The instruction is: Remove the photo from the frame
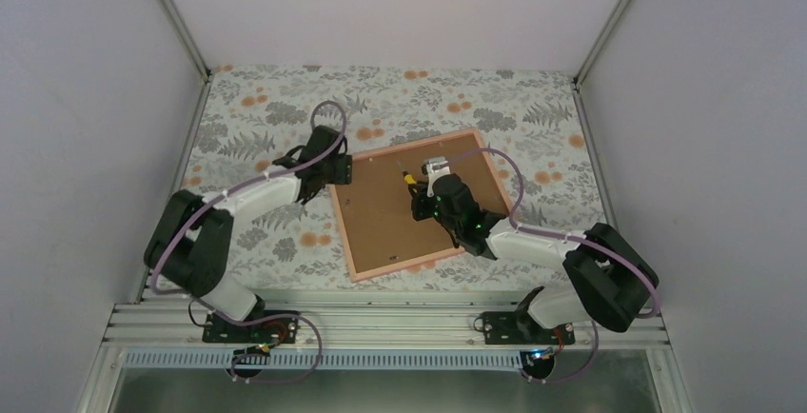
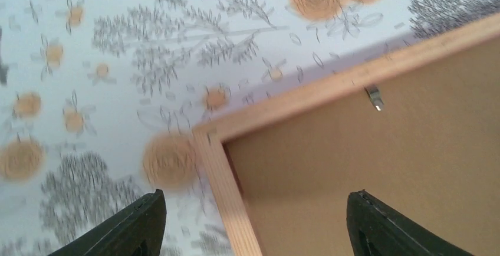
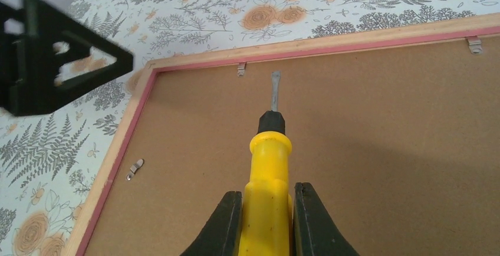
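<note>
Clutching a yellow screwdriver [image 3: 269, 167] aimed at a clip [image 3: 240, 69], right gripper [image 3: 268, 209] hovers; left gripper [image 2: 255, 203] gapes empty; backing panel [image 3: 383, 138] not yet out of frame [image 3: 354, 40], photo hidden.

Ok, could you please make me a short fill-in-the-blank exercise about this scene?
1. The right gripper is shut on a screwdriver with a ____ handle.
2. The picture frame lies face ____, its brown backing panel upward.
3. The jaws of the left gripper stand ____ above one corner of it.
Missing words: yellow; down; open.
</note>
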Tool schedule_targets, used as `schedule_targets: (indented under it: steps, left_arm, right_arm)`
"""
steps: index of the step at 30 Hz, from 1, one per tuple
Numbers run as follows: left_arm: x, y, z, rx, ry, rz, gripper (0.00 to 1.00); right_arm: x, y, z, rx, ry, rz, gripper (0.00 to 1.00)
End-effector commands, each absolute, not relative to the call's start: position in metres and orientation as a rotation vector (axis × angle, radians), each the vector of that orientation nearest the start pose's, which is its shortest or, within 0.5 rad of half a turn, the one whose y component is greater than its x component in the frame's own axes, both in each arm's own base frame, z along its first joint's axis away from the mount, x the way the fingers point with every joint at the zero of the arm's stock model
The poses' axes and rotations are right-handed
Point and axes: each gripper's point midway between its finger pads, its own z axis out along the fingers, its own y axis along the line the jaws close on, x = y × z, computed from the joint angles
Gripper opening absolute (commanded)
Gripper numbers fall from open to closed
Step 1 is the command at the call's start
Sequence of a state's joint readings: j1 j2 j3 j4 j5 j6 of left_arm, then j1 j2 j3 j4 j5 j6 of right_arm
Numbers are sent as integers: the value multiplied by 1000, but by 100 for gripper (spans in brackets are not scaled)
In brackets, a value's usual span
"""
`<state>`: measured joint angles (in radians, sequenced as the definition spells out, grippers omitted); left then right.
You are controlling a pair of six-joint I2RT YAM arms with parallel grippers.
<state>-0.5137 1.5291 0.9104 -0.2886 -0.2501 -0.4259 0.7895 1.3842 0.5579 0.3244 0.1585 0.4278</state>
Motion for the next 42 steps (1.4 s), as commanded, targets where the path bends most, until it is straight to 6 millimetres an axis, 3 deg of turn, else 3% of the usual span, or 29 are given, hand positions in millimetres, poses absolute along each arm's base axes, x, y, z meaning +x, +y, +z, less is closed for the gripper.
schedule_targets:
  steps: [1,5,11,26,31,37,42]
  left_arm:
    - [403,-158,97,330,2380,-12,78]
    - [424,-180,87,496,2376,-153,76]
    - [440,-190,61,626,2416,-253,77]
    - [436,-193,26,684,2502,-292,71]
    - [433,-192,20,677,2523,-294,61]
    - [422,-191,19,604,2534,-337,35]
    - [401,-171,11,462,2598,-279,23]
  right_arm:
    - [298,260,126,-282,2061,599,4]
    - [296,259,122,-289,2075,597,4]
    - [294,254,122,-279,2075,587,4]
    - [295,262,122,-310,2075,611,4]
    - [294,263,122,-310,2074,615,4]
    - [295,265,123,-316,2074,619,4]
    - [295,274,121,-352,2086,645,4]
